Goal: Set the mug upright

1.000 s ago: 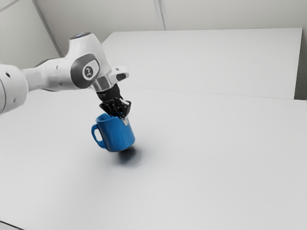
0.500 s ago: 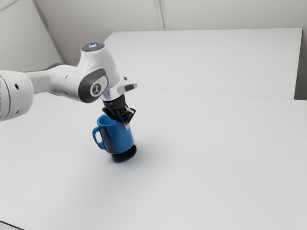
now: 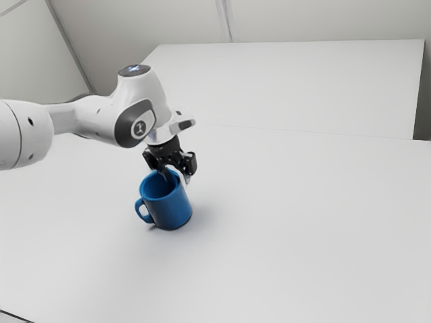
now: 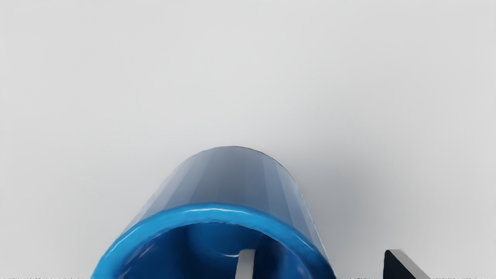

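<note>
The blue mug (image 3: 174, 208) rests base down on the table, its open mouth facing up and its handle toward the exterior view's left. Over its rim is my gripper (image 3: 177, 177), with one finger inside the mouth and the other outside the wall. In the wrist view, the mug (image 4: 232, 178) shows its rim and dark interior. There the gripper (image 4: 323, 264) stands open, its fingers wide apart on either side of the mug's wall, with visible gaps between them and it. The lower part of the inner finger is cut off at the picture's edge.
The pale table (image 3: 289, 229) spreads around the mug. Behind it, a large white panel (image 3: 289, 87) stands at the exterior view's back, with light walls beyond.
The mug has come down from a tilted, raised pose onto the table and straightened. My hand moved down and toward the exterior view's right, and the fingers have opened around the wall.
</note>
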`<control>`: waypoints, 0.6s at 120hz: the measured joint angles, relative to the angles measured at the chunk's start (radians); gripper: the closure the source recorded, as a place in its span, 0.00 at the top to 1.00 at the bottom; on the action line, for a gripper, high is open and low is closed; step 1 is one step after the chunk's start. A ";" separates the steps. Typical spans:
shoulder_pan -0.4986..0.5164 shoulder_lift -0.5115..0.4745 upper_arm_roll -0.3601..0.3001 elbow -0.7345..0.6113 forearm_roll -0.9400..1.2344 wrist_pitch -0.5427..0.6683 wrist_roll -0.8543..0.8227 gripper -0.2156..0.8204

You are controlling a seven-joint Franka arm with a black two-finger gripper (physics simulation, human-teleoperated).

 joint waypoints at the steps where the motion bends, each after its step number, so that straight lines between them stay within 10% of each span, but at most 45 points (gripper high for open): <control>1: 0.000 -0.003 0.000 0.000 0.001 -0.001 0.000 0.52; 72: 0.004 -0.089 0.014 0.263 0.064 -0.216 -0.008 0.78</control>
